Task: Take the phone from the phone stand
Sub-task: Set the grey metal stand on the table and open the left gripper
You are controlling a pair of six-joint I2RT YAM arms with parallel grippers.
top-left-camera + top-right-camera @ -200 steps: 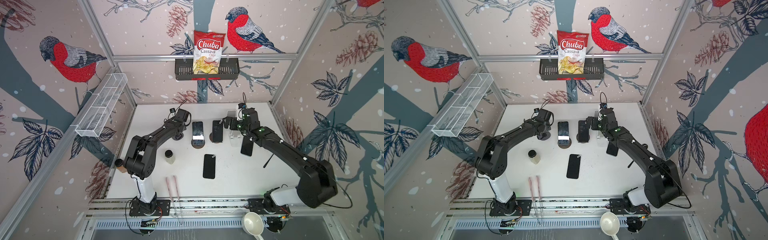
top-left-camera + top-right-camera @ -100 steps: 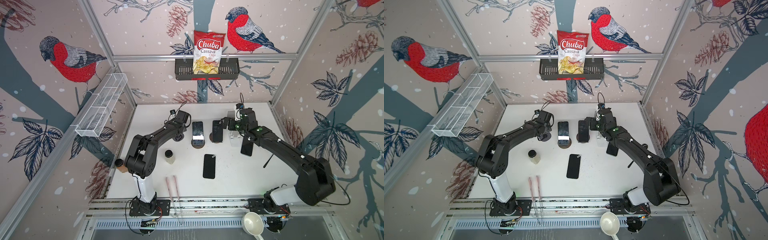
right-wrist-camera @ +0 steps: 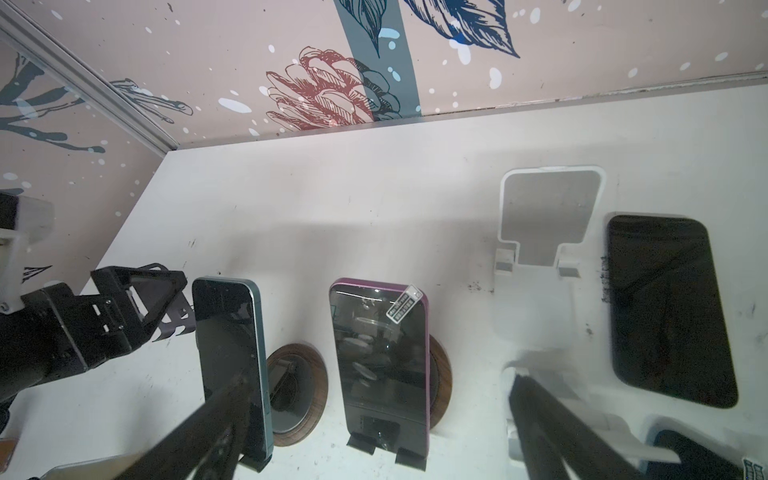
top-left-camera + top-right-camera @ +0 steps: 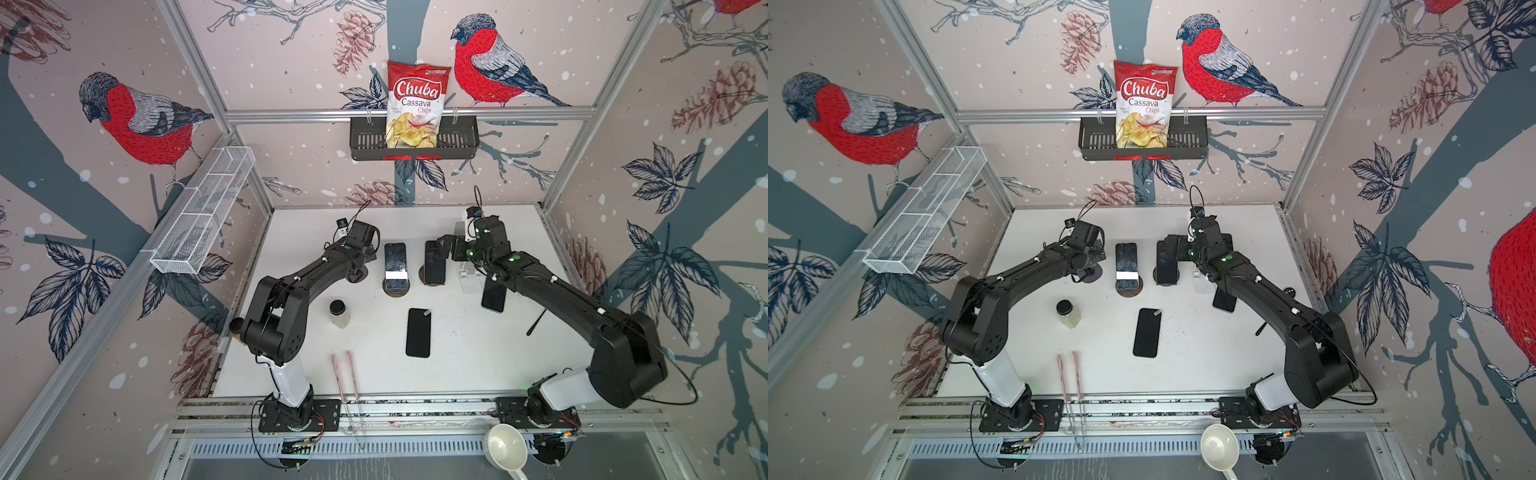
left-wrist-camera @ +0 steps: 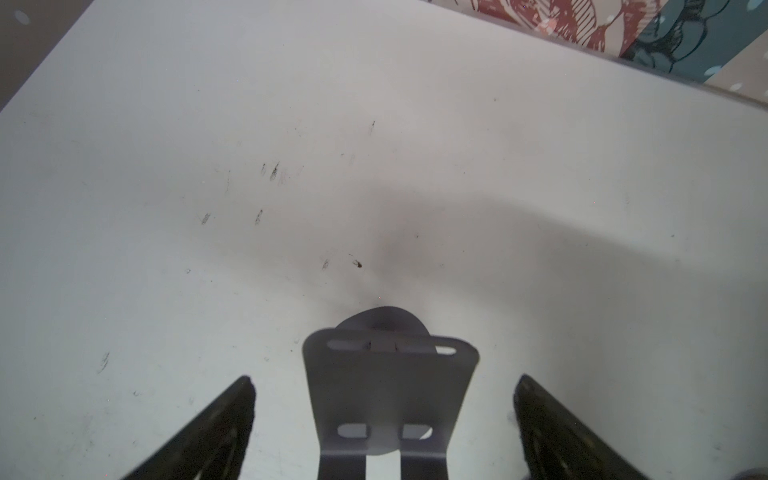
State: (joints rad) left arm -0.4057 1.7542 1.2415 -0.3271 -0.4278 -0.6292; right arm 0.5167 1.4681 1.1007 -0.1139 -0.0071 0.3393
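Purple-edged phone (image 3: 380, 357): dark screen, tag at one upper corner, propped nearly upright on its wood-rimmed round stand (image 3: 441, 374), on the worktop (image 4: 478, 365) toward the back wall. In the wrist view it shows in the gap between my right fingers (image 4: 445, 246), which are spread wide and grip nothing.
Blue-edged phone (image 3: 230, 357): propped on a second wood-rimmed stand (image 3: 297, 386), just beside the first.
Grey metal stand (image 5: 388, 390): empty, between my left fingers (image 4: 368, 254), also spread wide, clear of its plate on both sides.
White stand (image 3: 548, 220): empty, beside a black phone (image 3: 669, 307) lying flat.
Further black phone (image 4: 417, 332): flat, nearer the front.
Small jar (image 4: 339, 313): upright, near my left arm.
Chip bag (image 4: 417, 104): upright in the black basket (image 4: 461, 143) on the back wall.
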